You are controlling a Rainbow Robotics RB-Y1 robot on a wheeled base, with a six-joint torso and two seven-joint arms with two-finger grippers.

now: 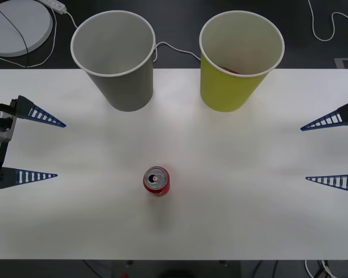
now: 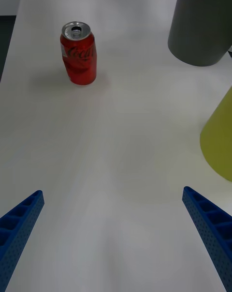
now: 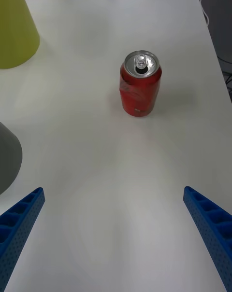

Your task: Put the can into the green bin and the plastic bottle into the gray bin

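A small red can (image 1: 156,180) with a silver top stands upright on the white table, near the middle and toward the front; it also shows in the wrist views (image 2: 79,52) (image 3: 140,83). At the back stand the gray bin (image 1: 115,58) on the left and the yellow-green bin (image 1: 239,58) on the right. A sliver of something red shows low inside the green bin. My left gripper (image 1: 61,149) hovers open at the table's left edge. My right gripper (image 1: 304,153) hovers open at the right edge. Both are far from the can and hold nothing. The plastic bottle is out of view.
The white table (image 1: 249,220) runs wide between the two grippers. Behind it lie a round white disc (image 1: 17,26) at the back left and white cables (image 1: 325,26) on the dark floor.
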